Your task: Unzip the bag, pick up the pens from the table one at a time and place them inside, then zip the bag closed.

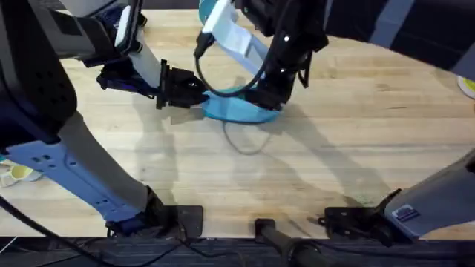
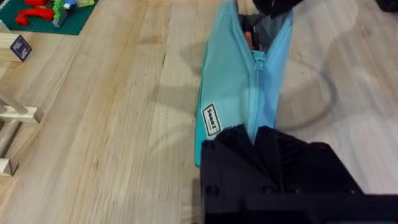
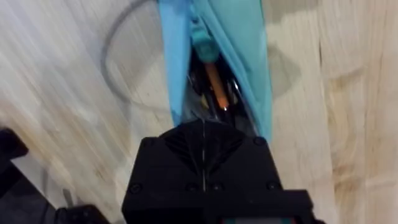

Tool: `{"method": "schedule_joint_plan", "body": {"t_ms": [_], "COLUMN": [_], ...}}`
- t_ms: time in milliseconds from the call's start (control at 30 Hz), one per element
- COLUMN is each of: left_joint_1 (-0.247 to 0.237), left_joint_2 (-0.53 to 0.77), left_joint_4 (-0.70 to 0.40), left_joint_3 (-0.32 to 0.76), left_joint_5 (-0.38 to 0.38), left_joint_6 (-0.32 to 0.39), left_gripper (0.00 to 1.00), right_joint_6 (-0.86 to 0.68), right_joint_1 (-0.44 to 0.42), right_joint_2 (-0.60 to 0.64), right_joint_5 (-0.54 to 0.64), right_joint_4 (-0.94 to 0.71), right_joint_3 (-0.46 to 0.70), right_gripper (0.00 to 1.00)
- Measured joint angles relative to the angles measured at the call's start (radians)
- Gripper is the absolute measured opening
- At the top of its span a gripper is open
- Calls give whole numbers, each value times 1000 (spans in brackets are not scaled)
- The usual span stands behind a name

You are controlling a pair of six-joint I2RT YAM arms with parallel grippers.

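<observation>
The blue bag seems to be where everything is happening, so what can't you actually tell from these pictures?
- How many pens are inside the bag: the right wrist view shows an orange pen and dark ones in the opening; fabric hides the rest.
- The right gripper's hold: its own black body covers its fingertips.
- The left gripper's hold on the bag's end: in the left wrist view its body covers the contact.
- The bag's far end: cut off in both wrist views.

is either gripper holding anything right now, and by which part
The left gripper pinches one end of the light blue fabric pouch. The right gripper sits at its open mouth; whether it grips anything cannot be told.
</observation>
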Motion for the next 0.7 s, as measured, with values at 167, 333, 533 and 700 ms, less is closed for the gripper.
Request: {"method": "schedule_joint_plan", "body": {"t_ms": [167, 333, 533, 700], "left_joint_1": [0, 0, 0, 0], "left_joint_2": [0, 0, 0, 0], "left_joint_4": [0, 0, 0, 0], "left_joint_3": [0, 0, 0, 0], "left_joint_5": [0, -1, -1, -1], "left_joint_6": [0, 0, 0, 0], "left_gripper": [43, 43, 43, 43], "right_joint_6": [0, 0, 0, 0], "right_joint_1": [-44, -80, -88, -88], "right_joint_2": [0, 0, 0, 0], "right_joint_5": [8, 11, 11, 11], "right_joint_4": [-37, -52, -53, -53], "right_joint_3": [0, 0, 0, 0], "right_gripper": [30, 30, 30, 30]}}
